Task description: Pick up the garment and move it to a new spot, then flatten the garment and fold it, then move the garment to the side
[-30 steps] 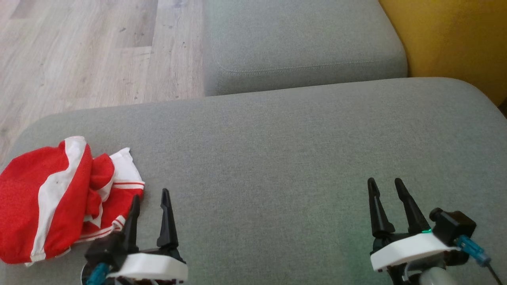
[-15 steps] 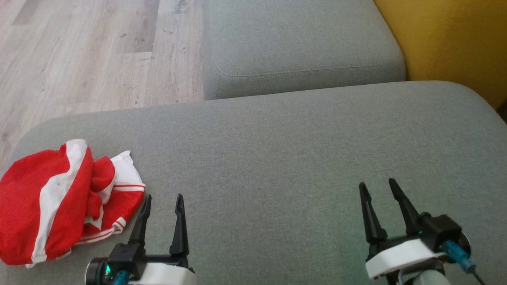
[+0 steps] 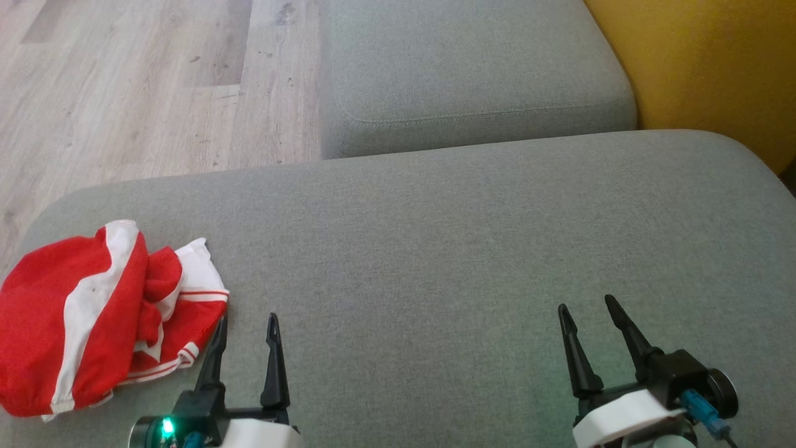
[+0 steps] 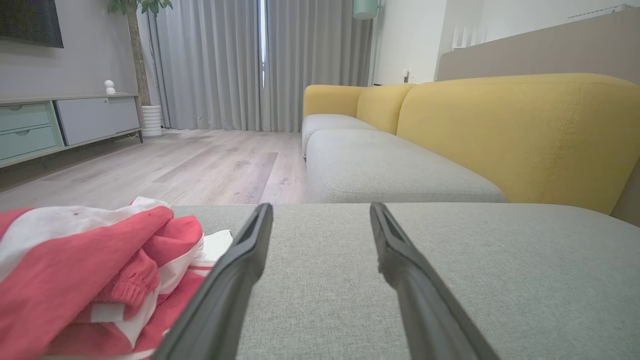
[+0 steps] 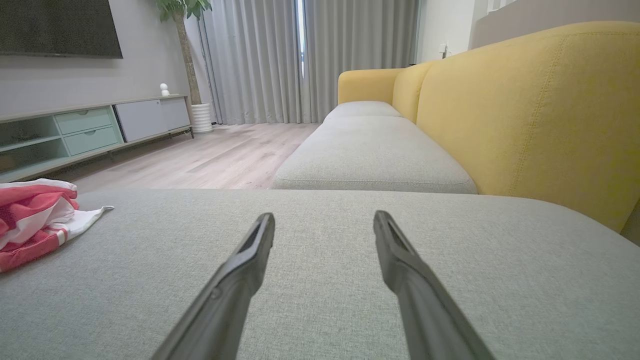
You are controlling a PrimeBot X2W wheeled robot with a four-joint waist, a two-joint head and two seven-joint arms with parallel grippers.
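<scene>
Straightened since before, the left gripper (image 3: 247, 318) stands spread just beside the crumpled red-and-white fabric garment (image 3: 81, 317) — soft, light, floppy — best pinched at its raised fold; right gripper (image 3: 585, 303) likewise spread.

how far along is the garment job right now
Done: nothing visible; the garment lies bunched, unfolded, at the left end of the grey cushion. In hand: nothing; the left gripper is open beside it, the right gripper open and apart. Left: pick up, move, flatten, fold, set aside.

Soft even daylight from curtained window (image 4: 262, 65); sharp, wide-angle wrist views.
</scene>
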